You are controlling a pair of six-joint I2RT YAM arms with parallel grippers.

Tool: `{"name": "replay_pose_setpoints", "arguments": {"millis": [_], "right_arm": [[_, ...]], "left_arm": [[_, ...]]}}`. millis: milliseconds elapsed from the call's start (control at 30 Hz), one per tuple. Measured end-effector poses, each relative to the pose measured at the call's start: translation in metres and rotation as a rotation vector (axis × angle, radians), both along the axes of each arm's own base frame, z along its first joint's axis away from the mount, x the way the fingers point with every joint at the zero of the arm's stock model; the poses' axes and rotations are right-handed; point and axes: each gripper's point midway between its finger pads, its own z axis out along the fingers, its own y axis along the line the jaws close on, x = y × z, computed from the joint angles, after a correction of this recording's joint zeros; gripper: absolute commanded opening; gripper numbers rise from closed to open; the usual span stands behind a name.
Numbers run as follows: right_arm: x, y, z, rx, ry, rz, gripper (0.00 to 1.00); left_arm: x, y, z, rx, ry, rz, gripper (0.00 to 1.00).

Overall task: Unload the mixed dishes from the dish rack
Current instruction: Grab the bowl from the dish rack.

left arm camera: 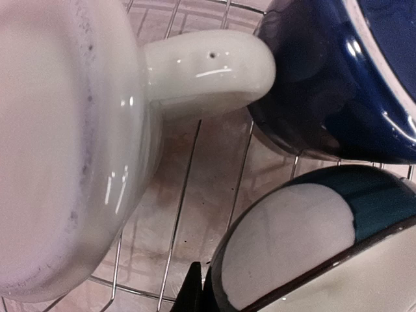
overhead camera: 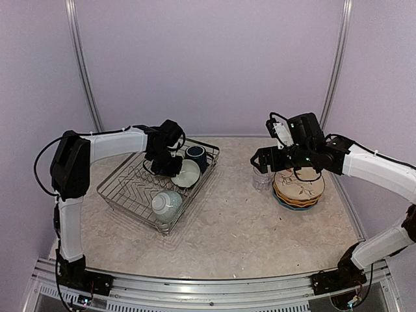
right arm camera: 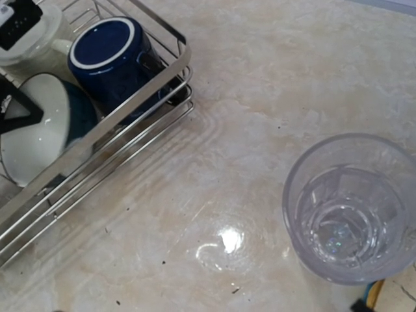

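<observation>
The dish rack stands left of centre and holds a cream mug, a navy mug, a tilted teal bowl and a second bowl. My left gripper is low inside the rack at the teal bowl's rim. Only one dark fingertip shows, between the cream mug and the teal bowl, apart from the mug wall. The navy mug touches the cream mug's handle. My right gripper hovers open just above the clear glass tumbler, which stands upright on the table.
A stack of plates, cream bird-patterned one on top, sits right of the tumbler under my right arm. The rack's far right corner shows in the right wrist view, with marble tabletop between it and the tumbler.
</observation>
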Motion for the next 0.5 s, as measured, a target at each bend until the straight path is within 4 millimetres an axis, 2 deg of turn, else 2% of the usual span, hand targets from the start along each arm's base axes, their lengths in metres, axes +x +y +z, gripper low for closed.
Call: {"name": "replay_pose_setpoints", "arguments": {"millis": [367,500], "right_arm": [[-0.004,0.005,0.000,0.010,0.008,0.009,0.94],[-0.006,0.009,0.000,0.017,0.013,0.017,0.94]], "left_arm": [[-0.001,0.003,-0.002,0.006,0.011,0.004,0.00],[-0.001,0.005,0.009,-0.019,0.008,0.010,0.00]]}}
